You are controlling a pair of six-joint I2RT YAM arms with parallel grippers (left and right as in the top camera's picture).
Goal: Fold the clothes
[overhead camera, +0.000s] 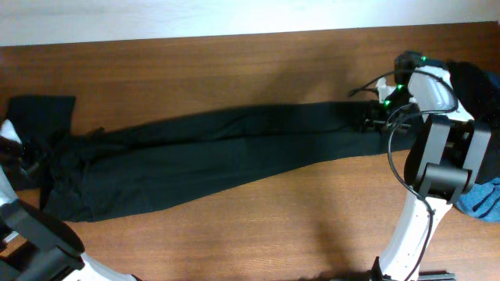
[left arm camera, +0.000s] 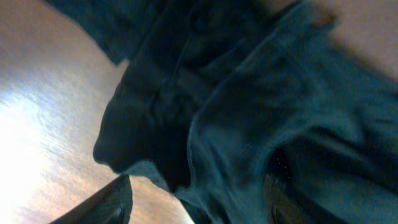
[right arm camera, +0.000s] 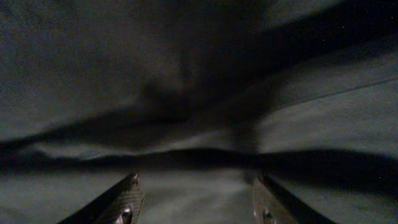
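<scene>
A long pair of black trousers (overhead camera: 211, 152) lies stretched across the wooden table (overhead camera: 195, 70), waist end bunched at the left and leg ends at the right. My left gripper (overhead camera: 19, 152) hovers at the bunched waist; in the left wrist view it (left arm camera: 196, 202) stands open over rumpled dark cloth (left arm camera: 249, 112). My right gripper (overhead camera: 373, 117) is at the leg ends. The right wrist view shows it (right arm camera: 198, 202) open, its fingers (right arm camera: 127, 200) spread just above flat black fabric (right arm camera: 199, 93). Neither grips the cloth.
A blue piece (overhead camera: 480, 199) lies at the right edge beside the right arm's base. More black fabric (overhead camera: 473, 78) is heaped at the far right behind that arm. A dark flap (overhead camera: 43, 105) sticks out at the far left.
</scene>
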